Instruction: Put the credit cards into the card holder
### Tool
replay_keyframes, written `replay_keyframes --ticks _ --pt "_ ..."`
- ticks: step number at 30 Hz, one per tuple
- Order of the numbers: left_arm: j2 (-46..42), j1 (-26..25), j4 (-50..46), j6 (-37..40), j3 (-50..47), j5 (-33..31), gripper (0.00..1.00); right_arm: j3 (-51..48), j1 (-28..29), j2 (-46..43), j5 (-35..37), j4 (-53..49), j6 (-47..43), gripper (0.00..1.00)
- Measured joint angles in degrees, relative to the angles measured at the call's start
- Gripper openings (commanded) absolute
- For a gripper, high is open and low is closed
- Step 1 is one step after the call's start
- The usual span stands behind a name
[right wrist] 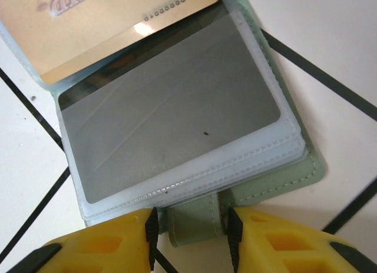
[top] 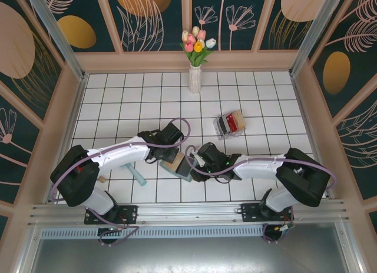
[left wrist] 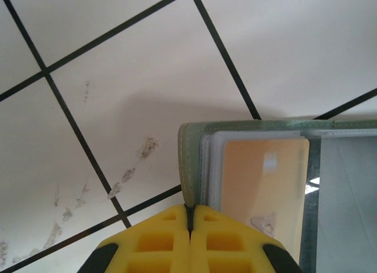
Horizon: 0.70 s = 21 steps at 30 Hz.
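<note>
The card holder (top: 178,165) lies open on the table (top: 118,96), just in front of the two arms and between their wrists. The left gripper (left wrist: 189,209) has its jaws pressed together on the edge of the green cover, holding that leaf up. The right gripper (right wrist: 191,220) sits at the opposite side, its jaws spread to either side of the little clasp tab (right wrist: 194,226) and close against its edges. Whether they actually squeeze it I cannot tell.

From where I stand, the job looks partly done. A pale grey card (right wrist: 171,120) sits flat behind a clear sleeve, fully seated. A tan card (left wrist: 259,185) lies on the facing leaf, apparently in a sleeve of its own. Further back and to the right, well apart from the holder, a clear plastic box (top: 222,125) holds a red card (top: 234,125). So at least that one is left to fetch and slide in.
</note>
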Motion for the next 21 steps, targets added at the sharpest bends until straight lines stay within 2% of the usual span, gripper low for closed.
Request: replay_keyframes --ticks 8,15,18,21 --pt "-0.1 0.8 -0.6 -1.5 -0.1 -1.8 0.00 0.7 1.6 -0.1 4.7 0.1 0.5 0.10" --pt "-0.7 1.7 -0.3 -4.7 -1.2 -2.1 0.00 -7.6 -1.9 -11.3 4.5 7.5 2.3 0.09" --pt "-0.7 1.7 0.0 -5.7 -1.3 -1.8 0.00 -11.6 -3.5 -16.1 3.5 11.6 3.7 0.17" --pt "-0.7 2.0 -0.2 -6.1 -1.3 -2.6 0.00 -14.4 -5.4 -19.5 3.3 12.6 5.4 0.31"
